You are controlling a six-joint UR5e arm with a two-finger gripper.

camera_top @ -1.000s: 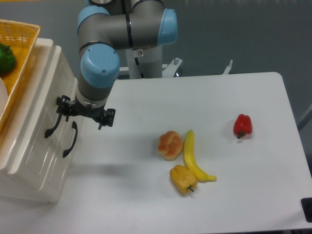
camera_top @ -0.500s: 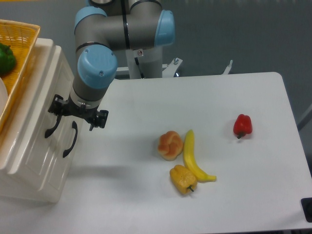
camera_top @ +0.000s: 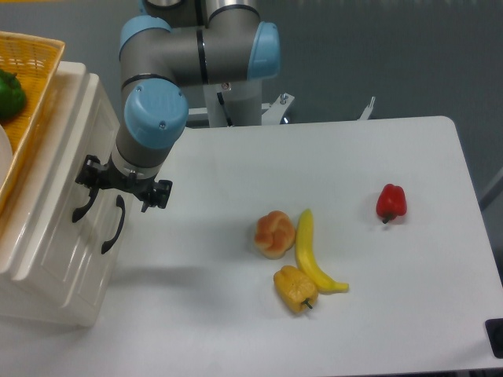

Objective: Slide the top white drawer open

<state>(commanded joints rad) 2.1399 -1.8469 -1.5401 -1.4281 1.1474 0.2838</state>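
Note:
The small cream-white cabinet (camera_top: 47,259) stands at the table's left edge. The top white drawer (camera_top: 56,206) is shut, and its curved black handle (camera_top: 80,210) lies just left of the lower drawer's handle (camera_top: 115,225). My gripper (camera_top: 119,187) hangs right in front of the cabinet, over the upper ends of both handles. Its jaws look spread apart, with the left finger (camera_top: 86,177) at the top handle's upper end. I cannot tell whether it touches the handle.
An orange basket (camera_top: 31,94) with a green pepper (camera_top: 9,93) sits on the cabinet top. On the table lie a bread roll (camera_top: 273,232), a banana (camera_top: 311,253), a yellow pepper (camera_top: 295,289) and a red pepper (camera_top: 391,202).
The gripper has moved slightly left, staying near the top handle's upper end. The drawers have not moved.

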